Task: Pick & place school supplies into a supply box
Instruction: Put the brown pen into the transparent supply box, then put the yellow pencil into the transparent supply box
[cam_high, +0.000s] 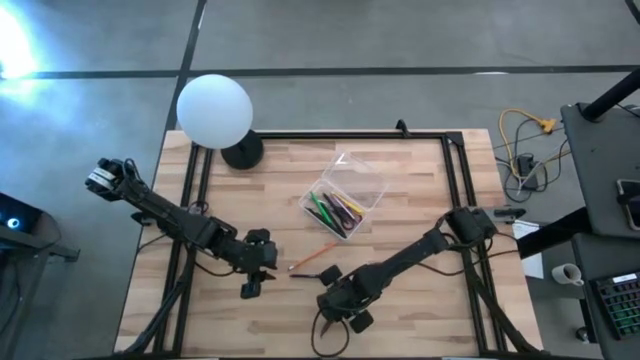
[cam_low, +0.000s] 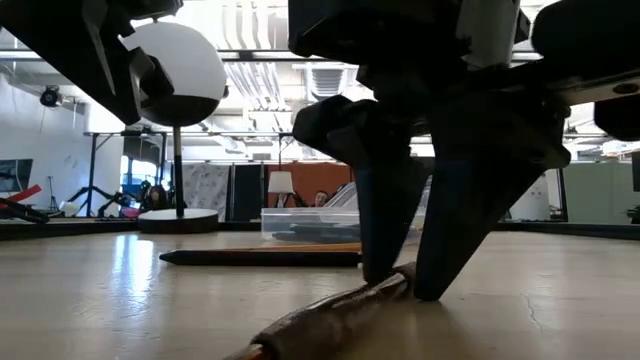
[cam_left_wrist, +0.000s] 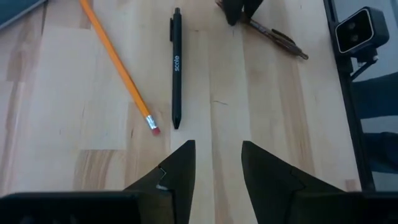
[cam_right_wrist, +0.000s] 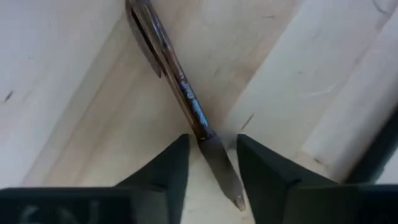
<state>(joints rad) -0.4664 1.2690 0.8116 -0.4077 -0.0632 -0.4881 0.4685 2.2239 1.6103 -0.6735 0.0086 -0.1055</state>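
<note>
A brown see-through pen (cam_right_wrist: 180, 81) lies flat on the wooden table. My right gripper (cam_right_wrist: 212, 140) points down over it near the table's front edge. Its open fingers stand on either side of the pen's tip end (cam_low: 400, 278), with a narrow gap showing on each side. To its left, my left gripper (cam_left_wrist: 217, 146) hovers open above bare wood. Just beyond the left gripper lie a black pen (cam_left_wrist: 176, 68) and an orange pencil (cam_left_wrist: 118, 68). The clear supply box (cam_high: 370, 178) stands mid-table, with several pens inside.
A white round lamp globe (cam_high: 214, 110) on a black base (cam_high: 242, 153) stands at the far left corner. A black frame rail (cam_high: 330, 136) runs along the table's edges. Bare wood lies to the right of the box and at the near left.
</note>
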